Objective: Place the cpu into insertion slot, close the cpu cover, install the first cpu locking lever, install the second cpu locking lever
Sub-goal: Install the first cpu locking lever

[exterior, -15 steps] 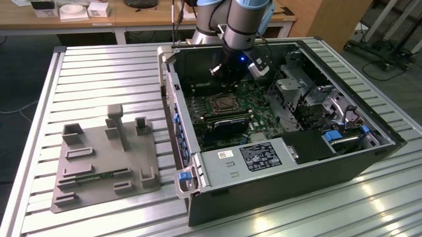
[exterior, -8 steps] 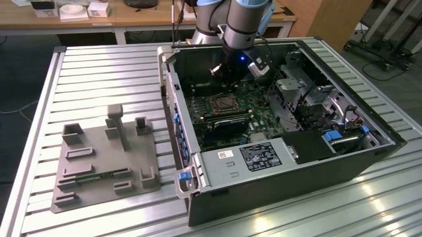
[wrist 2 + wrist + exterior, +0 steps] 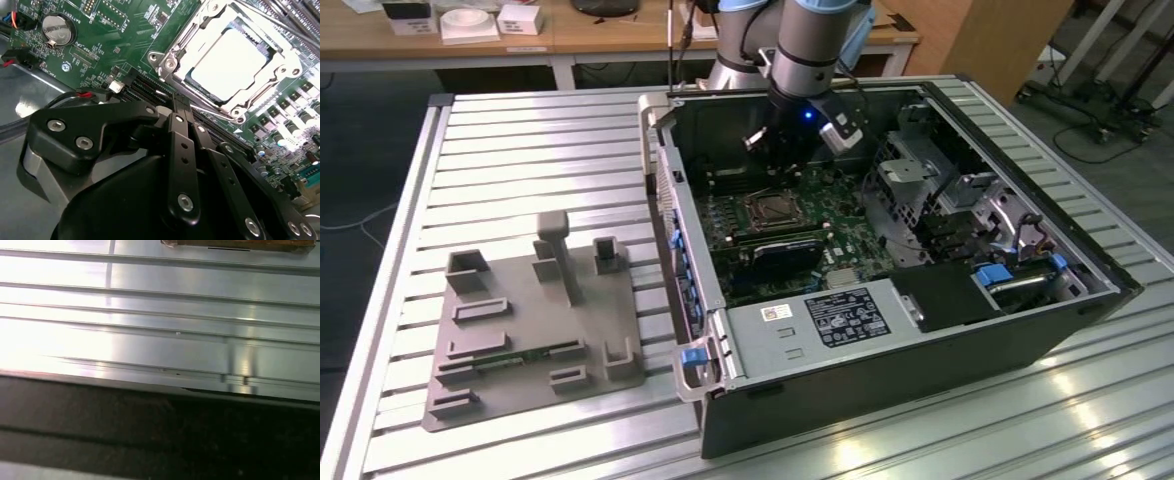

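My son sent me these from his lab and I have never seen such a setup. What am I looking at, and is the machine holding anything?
It is a robot arm whose gripper reaches into an open computer case lying on a ribbed metal table. The exterior view comes from a camera off the arm. The other two ride at its wrist. The second wrist view looks past the black gripper at the green motherboard: the cpu sits in its socket under the silvery cpu cover. The jaws look closed, and nothing shows between them. A grey plastic fixture lies beside the case.
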You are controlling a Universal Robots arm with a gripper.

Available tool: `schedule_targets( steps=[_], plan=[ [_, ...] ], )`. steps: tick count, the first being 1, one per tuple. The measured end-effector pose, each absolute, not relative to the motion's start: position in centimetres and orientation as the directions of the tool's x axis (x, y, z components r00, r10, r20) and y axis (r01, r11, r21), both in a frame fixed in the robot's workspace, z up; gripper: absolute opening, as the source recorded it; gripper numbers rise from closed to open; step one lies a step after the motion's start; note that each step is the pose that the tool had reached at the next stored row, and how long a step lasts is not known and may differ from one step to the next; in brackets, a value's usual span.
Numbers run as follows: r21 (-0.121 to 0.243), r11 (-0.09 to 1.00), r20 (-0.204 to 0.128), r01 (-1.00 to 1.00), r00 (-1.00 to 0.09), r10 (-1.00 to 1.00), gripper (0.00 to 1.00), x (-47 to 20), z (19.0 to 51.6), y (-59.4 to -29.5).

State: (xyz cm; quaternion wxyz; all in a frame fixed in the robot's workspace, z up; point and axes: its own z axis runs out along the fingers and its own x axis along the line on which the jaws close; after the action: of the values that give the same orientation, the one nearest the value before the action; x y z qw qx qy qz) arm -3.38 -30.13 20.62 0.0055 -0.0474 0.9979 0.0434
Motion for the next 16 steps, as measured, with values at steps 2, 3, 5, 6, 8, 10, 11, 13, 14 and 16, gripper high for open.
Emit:
schedule_targets(
  steps=[2,3,5,6,8,10,11,13,14,16],
  plan=[
    [0.085,0.992,-0.015,-0.095,-0.995,-0.094,0.10,-3.38,20.59,-30.13],
    [0.084,0.992,-0.015,-0.095,-0.995,-0.094,0.10,-3.38,20.57,-30.12],
    [0.081,0.992,-0.014,-0.095,-0.995,-0.094,0.10,-3.38,20.53,-30.13],
    [0.079,0.992,-0.014,-0.095,-0.995,-0.094,0.10,-3.38,20.51,-30.13],
    [0.074,0.993,-0.014,-0.095,-0.995,-0.094,0.10,-3.38,20.47,-30.13],
    [0.071,0.993,-0.014,-0.095,-0.995,-0.094,0.10,-3.38,20.45,-30.13],
    [0.070,0.993,-0.013,-0.095,-0.995,-0.094,0.10,-3.38,20.43,-30.13],
    [0.069,0.993,-0.013,-0.095,-0.995,-0.094,0.10,-3.37,20.39,-30.11],
    [0.068,0.993,-0.013,-0.095,-0.995,-0.094,0.10,-3.37,20.36,-30.11],
    [0.067,0.993,-0.013,-0.095,-0.995,-0.094,0.10,-3.35,20.32,-30.11]
  ],
)
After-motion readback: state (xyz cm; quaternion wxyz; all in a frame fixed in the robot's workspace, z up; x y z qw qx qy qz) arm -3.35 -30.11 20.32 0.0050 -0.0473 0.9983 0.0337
